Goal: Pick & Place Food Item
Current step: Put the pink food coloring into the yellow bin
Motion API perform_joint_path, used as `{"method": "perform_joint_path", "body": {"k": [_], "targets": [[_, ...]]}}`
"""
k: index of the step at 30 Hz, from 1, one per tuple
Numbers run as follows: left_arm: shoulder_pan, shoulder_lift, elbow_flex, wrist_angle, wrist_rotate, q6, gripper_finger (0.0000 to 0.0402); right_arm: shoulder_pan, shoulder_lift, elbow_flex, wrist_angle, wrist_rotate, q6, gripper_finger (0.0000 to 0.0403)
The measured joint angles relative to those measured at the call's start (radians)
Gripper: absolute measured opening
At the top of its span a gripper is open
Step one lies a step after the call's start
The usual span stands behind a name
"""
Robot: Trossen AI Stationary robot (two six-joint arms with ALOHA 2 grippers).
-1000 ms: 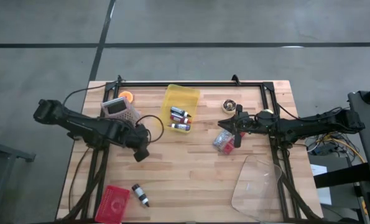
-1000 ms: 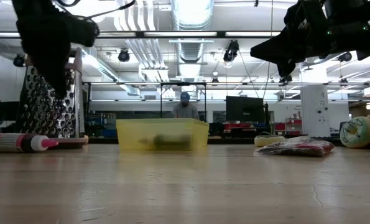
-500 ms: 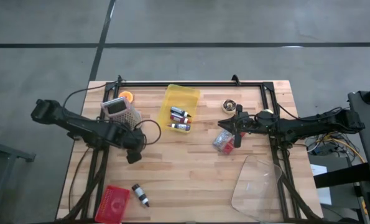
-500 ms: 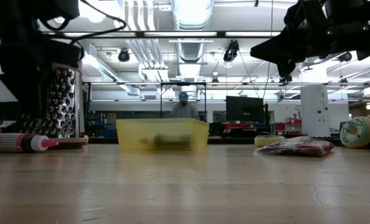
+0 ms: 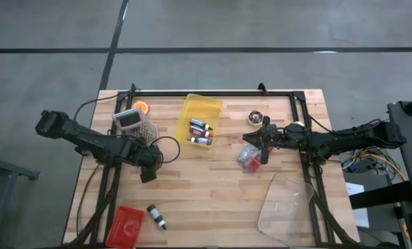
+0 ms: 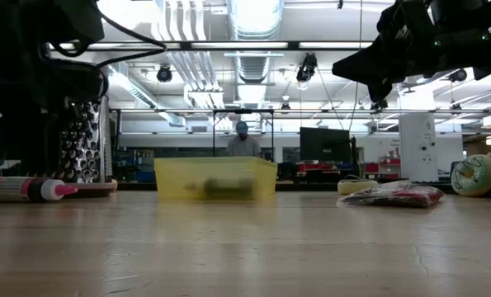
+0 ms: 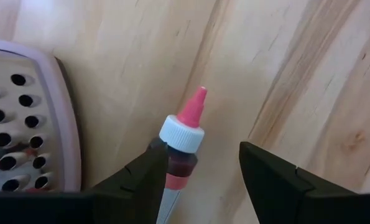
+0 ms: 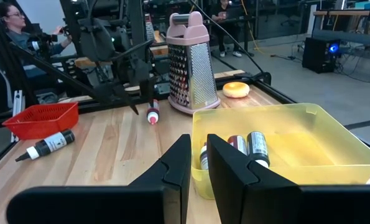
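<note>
A small bottle (image 7: pixel 180 144) with a white cap and pink nozzle lies on its side on the table beside the metal grater (image 5: pixel 133 122). It also shows in the low view as the bottle (image 6: pixel 21 190). My left gripper (image 7: pixel 202 153) points down over it, open, one finger on each side of its neck. In the high view my left gripper (image 5: pixel 148 171) hides the bottle. My right gripper (image 5: pixel 253 138) hangs level above the table's right half, shut on nothing, next to a bag of sweets (image 5: pixel 248 158). My left gripper comes at the bottle from above with its fingers across it. One finger (image 7: pixel 148 175) stands right against the bottle's shoulder (image 7: pixel 177 163); whether it touches cannot be told. The bottle lies flat on the table.
A yellow bin (image 5: pixel 212 106) holding several small bottles stands at the far middle. An orange round thing (image 5: pixel 141 107) lies behind the grater. A red basket (image 5: pixel 127 225) and a black bottle (image 5: pixel 156 216) lie near left. A clear plastic lid (image 5: pixel 286 206) lies near right.
My left gripper has come down toward the bottle by the grater, shifting a little toward the table's left edge and rolling at the wrist. In the low view its fingers now stand wider apart than a second ago. The bottle has not moved.
</note>
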Motion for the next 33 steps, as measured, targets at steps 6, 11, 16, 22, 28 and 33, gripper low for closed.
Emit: {"method": "perform_joint_path", "body": {"k": [6, 11, 16, 22, 28, 33], "targets": [[0.000, 0.000, -0.038, 0.052, -0.004, 0.032, 0.0206, 0.000, 0.000, 0.000, 0.000, 0.000, 0.000, 0.0047], [0.002, 0.000, -0.089, 0.111, -0.018, 0.043, 0.0206, 0.000, 0.000, 0.000, 0.000, 0.000, 0.000, 0.0047], [0.002, 0.000, -0.125, 0.149, -0.019, 0.042, 0.0206, 0.000, 0.000, 0.000, 0.000, 0.000, 0.000, 0.0047], [0.002, 0.000, -0.139, 0.162, -0.019, 0.041, 0.0206, 0.000, 0.000, 0.000, 0.000, 0.000, 0.000, 0.0047], [0.002, 0.000, -0.139, 0.160, -0.019, 0.039, 0.0206, 0.000, 0.000, 0.000, 0.000, 0.000, 0.000, 0.0047], [0.002, 0.000, -0.139, 0.161, -0.022, 0.038, 0.0197, 0.000, 0.000, 0.000, 0.000, 0.000, 0.000, 0.0047]]}}
